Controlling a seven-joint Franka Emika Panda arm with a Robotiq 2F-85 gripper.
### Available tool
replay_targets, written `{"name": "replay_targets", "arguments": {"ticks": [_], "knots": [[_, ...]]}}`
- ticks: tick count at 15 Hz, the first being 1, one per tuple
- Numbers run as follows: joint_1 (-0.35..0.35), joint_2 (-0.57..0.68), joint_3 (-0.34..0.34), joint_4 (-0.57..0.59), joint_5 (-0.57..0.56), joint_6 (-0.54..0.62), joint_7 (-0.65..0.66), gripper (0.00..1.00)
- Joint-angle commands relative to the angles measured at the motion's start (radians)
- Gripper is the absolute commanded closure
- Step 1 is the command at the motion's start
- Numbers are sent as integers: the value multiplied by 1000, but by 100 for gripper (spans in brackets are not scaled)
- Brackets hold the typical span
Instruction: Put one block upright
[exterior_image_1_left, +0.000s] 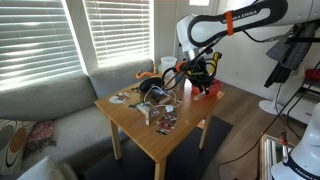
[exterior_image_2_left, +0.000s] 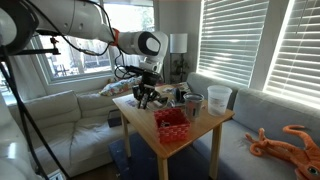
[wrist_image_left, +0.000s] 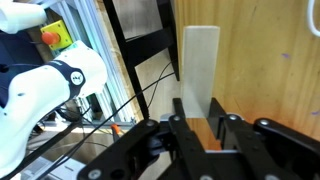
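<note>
Dark fingers (wrist_image_left: 230, 128) of the claw (wrist_image_left: 201, 116) pinch the pale block (wrist_image_left: 200, 62) by one end — firmly, it seems — leaving its length free to be stood on the wooden table (wrist_image_left: 275, 60), near its edge.

The table (exterior_image_1_left: 190, 108) top is light wood, smooth, with a soft satin sheen; the wrist view shows its grain. The block (wrist_image_left: 200, 60) looks pale and matt, though its material is unclear. The gripper (wrist_image_left: 200, 120) is black, hard and faintly glossy. The arm (exterior_image_1_left: 255, 14) has a glossy white plastic shell. The couch (exterior_image_1_left: 45, 100) is grey woven cloth.
</note>
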Motion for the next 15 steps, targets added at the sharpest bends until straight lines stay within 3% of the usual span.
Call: {"name": "replay_targets", "arguments": {"ticks": [1,6,7,15], "knots": [[4,10,8,20,3,-14,19,72],[20,29,18,52,5,-24,44,72],[20,29,18,52,5,-24,44,93],[120,13,112,103,-122,-5,-1,93]]}}
